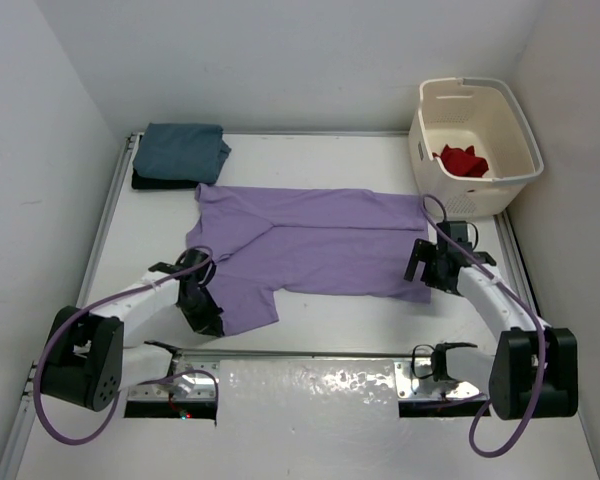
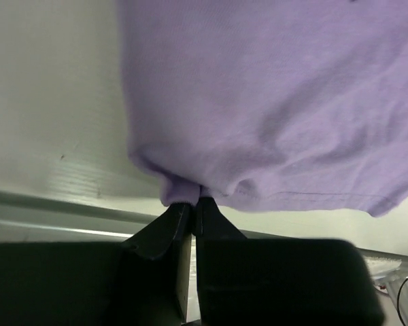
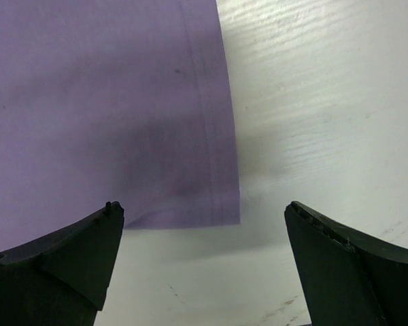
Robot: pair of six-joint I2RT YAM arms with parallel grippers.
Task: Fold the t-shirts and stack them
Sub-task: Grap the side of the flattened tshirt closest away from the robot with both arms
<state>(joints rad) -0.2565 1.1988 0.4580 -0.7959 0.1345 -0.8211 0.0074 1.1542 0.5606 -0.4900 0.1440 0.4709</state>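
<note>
A lavender t-shirt (image 1: pixel 310 245) lies spread flat across the middle of the table. My left gripper (image 1: pixel 202 318) is at the near left sleeve, and in the left wrist view the left gripper (image 2: pixel 192 202) is shut on a pinched fold of the lavender t-shirt (image 2: pixel 272 102) at its edge. My right gripper (image 1: pixel 427 265) stands open over the shirt's near right corner. In the right wrist view the right gripper (image 3: pixel 204 207) has its jaws wide apart around the hem corner of the lavender t-shirt (image 3: pixel 102 102), without touching it. A folded teal-blue t-shirt (image 1: pixel 185 150) rests on a black t-shirt (image 1: pixel 160 182) at the back left. A red t-shirt (image 1: pixel 463 160) lies in the basket.
The cream laundry basket (image 1: pixel 520 125) stands at the back right corner, just beyond the right gripper. Walls close in on the left, back and right. A shiny metal plate (image 1: pixel 310 380) runs along the near edge between the arm bases.
</note>
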